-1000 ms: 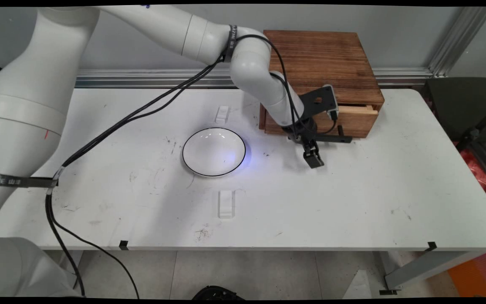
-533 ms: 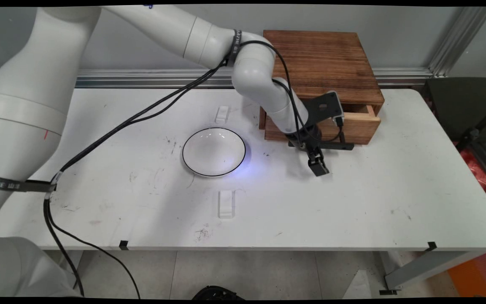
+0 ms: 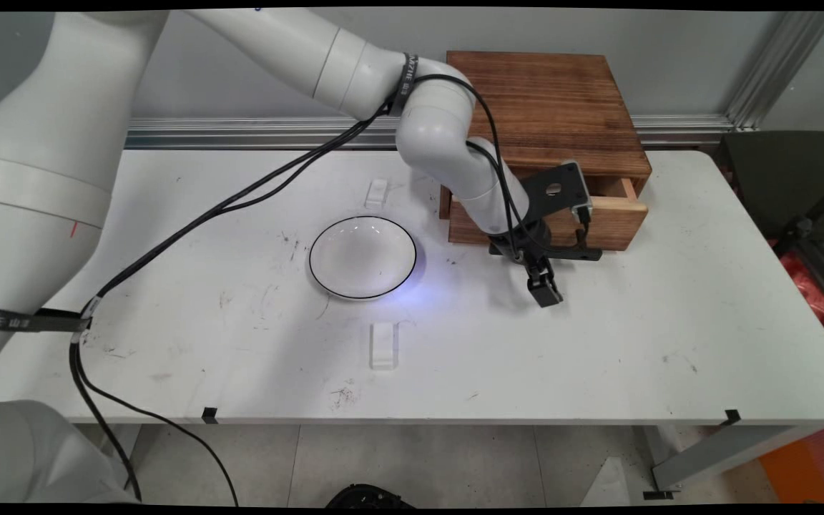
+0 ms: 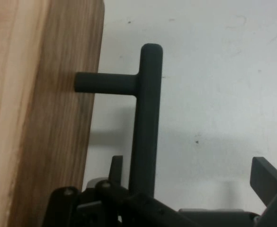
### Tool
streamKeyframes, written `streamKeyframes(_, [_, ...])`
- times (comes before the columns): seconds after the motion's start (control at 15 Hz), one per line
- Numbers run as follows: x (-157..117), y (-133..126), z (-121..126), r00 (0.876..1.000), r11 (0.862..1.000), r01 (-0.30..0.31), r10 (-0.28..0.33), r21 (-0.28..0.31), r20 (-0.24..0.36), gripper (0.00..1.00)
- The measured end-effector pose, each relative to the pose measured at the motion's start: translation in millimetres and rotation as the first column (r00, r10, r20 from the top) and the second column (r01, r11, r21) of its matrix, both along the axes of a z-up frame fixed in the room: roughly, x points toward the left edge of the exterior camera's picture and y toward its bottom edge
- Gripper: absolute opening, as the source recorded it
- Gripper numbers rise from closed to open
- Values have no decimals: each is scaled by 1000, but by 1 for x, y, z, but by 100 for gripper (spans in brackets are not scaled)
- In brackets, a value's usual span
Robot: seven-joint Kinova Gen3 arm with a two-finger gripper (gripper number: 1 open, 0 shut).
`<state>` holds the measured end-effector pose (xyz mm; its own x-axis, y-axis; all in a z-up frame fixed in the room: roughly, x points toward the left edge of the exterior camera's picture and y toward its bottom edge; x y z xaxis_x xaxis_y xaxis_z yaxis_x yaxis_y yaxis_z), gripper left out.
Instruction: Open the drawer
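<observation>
White matte desk [image 3: 598, 343], scuffed, carries a dark-stained wooden box [image 3: 548, 107] with coarse grain at the back right; its paler drawer [image 3: 609, 214] sits pulled partly out. Round white glossy bowl [image 3: 363, 257] with thin black rim sits well left of the drawer front, with two small white rectangular blocks [image 3: 384, 345] on the desk near it. Black tool [image 3: 537, 266] hangs at the drawer's matte black T-bar handle [image 4: 147, 123]: the bar runs between its spread fingers [image 4: 267, 177], released, not clamped.
</observation>
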<state>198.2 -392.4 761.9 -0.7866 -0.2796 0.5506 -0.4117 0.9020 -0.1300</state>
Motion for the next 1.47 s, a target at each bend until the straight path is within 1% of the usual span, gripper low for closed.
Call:
streamKeyframes(0.73, [-10,20,8,1000,1000,-17,17,-12,21,100])
streamKeyframes(1.47, [-17,49,16,998,999,-32,33,-18,44,100])
